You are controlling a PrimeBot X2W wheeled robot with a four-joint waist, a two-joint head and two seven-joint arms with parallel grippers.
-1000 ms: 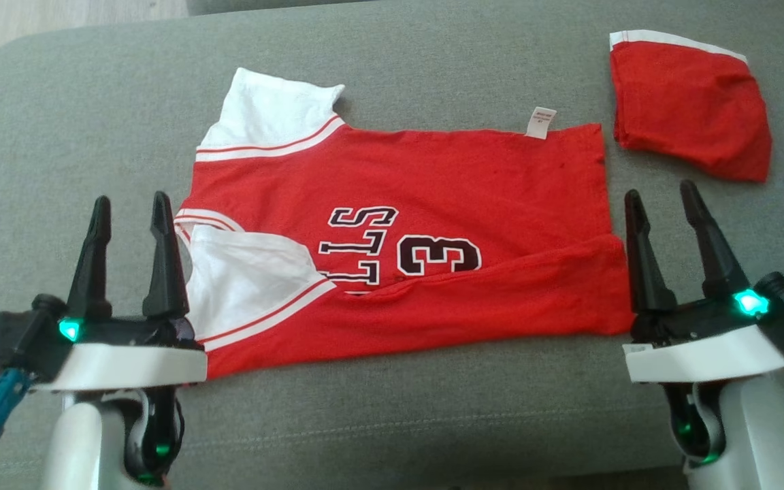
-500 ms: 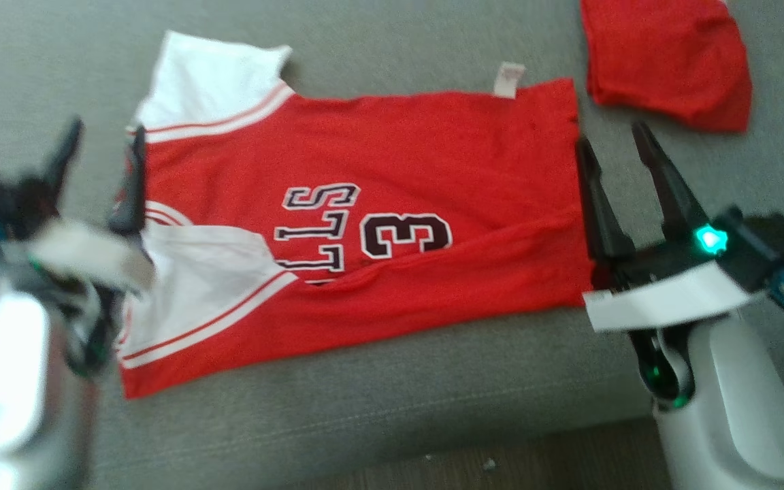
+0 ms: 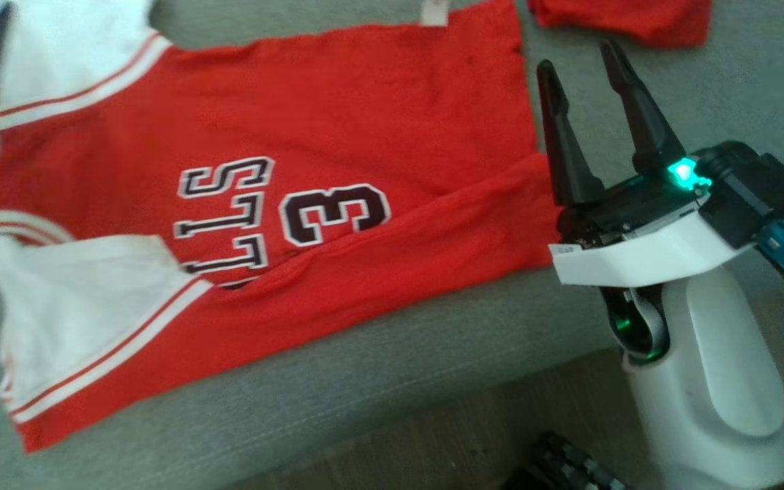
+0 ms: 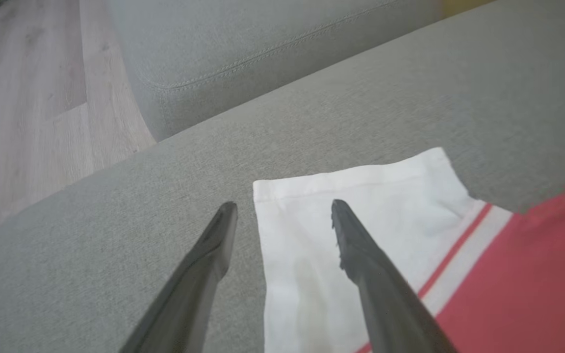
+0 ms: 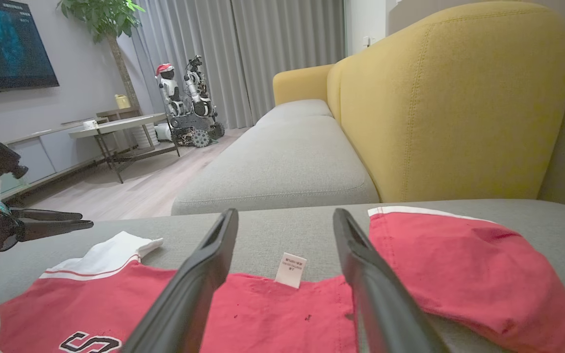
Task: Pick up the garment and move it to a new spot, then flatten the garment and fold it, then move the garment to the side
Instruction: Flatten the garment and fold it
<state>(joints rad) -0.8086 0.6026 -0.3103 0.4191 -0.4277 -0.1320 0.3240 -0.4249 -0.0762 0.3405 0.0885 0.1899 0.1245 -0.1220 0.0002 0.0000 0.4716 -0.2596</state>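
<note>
view change: the head camera has swung down and to the right since a second ago, so the whole scene has slid up and left; the jersey itself lies as it did.
left gripper: was higher at the left end of the jersey, now down by the far white sleeve. Fingers spread wide, nothing between them; one is over the sleeve, the other over bare cushion. Can't tell if it touches.
right gripper: same place as before, just off the jersey's right end, near the front edge of the cushion. Wide open, empty.
surface: gray fabric cushion with a stitched seam along its front edge; wood floor below it.
room: yellow sofa back behind a second gray cushion, gray curtains, a plant, a TV, a low table, another robot parked by the curtains.
jersey position: flat across the cushion, lengthwise left to right, sleeves at the left end.
jersey look: red, with white sleeves trimmed in red stripes and dark "LLS" and "3" print. The near long edge is folded up over part of the print. A white tag sticks out at the far edge.
neighbor: folded red shorts at the far right of the cushion, apart from the jersey.
</note>
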